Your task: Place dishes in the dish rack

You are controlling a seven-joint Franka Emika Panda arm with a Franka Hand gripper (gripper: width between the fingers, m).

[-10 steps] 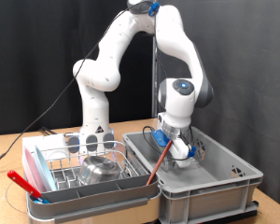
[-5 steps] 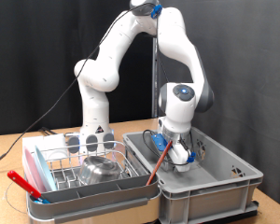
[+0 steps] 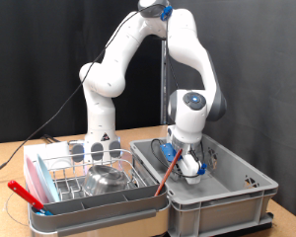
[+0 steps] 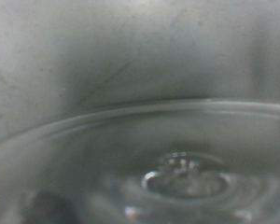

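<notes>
I see the arm arched high, forearm pointing down; hand (image 3: 194, 168) low at the exterior view's right, fingers hidden.

White, glossy robot arm (image 3: 153, 69) built from rounded, tube-like segments joined by dark grey seams. Blue ring at the topmost joint near the upper centre of the frame. Round blue dot set in a dark disc on the lower joint, right of centre. Blue accents on the wrist housing below. Thin black cable trailing from the topmost joint toward the lower left.
</notes>
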